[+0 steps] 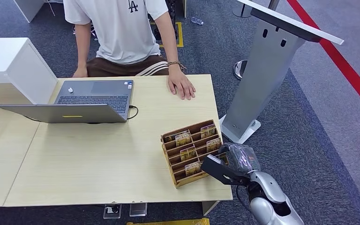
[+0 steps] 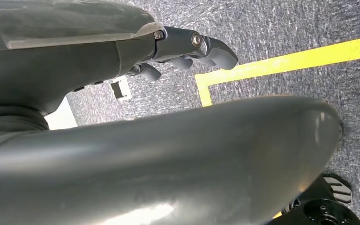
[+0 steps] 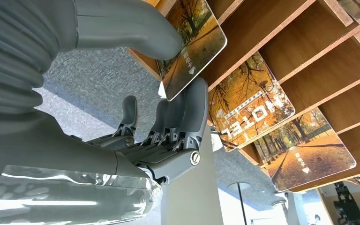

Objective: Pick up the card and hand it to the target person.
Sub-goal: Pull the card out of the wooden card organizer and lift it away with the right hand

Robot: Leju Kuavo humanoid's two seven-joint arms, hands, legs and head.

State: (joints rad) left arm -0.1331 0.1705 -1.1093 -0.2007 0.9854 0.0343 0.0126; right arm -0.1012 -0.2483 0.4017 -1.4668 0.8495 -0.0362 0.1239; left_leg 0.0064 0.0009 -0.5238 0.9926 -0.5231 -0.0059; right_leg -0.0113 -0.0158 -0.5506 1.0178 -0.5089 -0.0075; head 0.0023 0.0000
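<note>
My right hand [image 3: 136, 108] is clamped on a card [image 3: 194, 44]: thumb [image 3: 126, 30] pressed on its printed face, fingers [image 3: 194, 112] behind its back edge. The card sits at the lower right corner of the wooden card rack [image 1: 191, 151], still partly in its slot. In the head view my right hand [image 1: 229, 164] is right against that corner of the rack, at the table's [image 1: 98, 164] right edge.

Just beyond the pinched card, two more cards [image 3: 251, 108] with the same autumn-tree print stand in the next slots; further cards fill the rack's upper rows.

Well past the rack, across the table, a person [image 1: 122, 33] in a white shirt sits with one hand [image 1: 182, 86] flat on the tabletop. An open laptop [image 1: 82, 101] lies to that hand's side, far from mine.

My left hand [image 2: 187, 49] hangs over grey carpet with yellow floor tape [image 2: 281, 61]; fingers curled in, holding nothing.
</note>
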